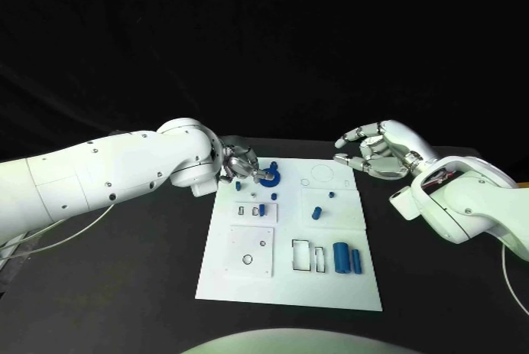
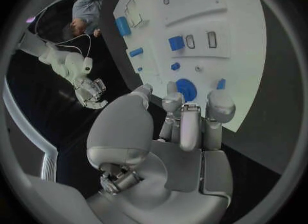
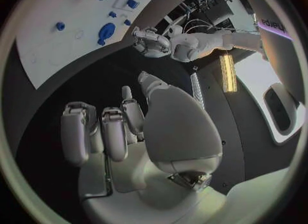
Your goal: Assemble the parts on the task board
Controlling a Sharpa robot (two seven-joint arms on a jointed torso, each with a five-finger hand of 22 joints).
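The white task board (image 1: 289,281) lies mid-table, also in the left wrist view (image 2: 247,54) and the right wrist view (image 3: 45,49). A round blue part (image 1: 271,180) (image 2: 186,89) (image 3: 106,30) stands at its far left corner. My left hand (image 1: 245,167) (image 2: 183,126) reaches over that corner, fingertips at the round part, a small blue piece (image 2: 220,84) beside one finger; nothing sits between thumb and fingers. My right hand (image 1: 381,151) (image 3: 122,131) hovers off the board's far right corner, fingers loosely bent, holding nothing.
Loose blue parts lie on the board: two cylinders (image 1: 341,254) (image 1: 358,260) at the near right, a block (image 1: 261,209) (image 2: 176,42), a short peg (image 1: 316,212) and small studs (image 1: 331,193). A square inset plate (image 1: 251,251) sits near left. Black table surrounds the board.
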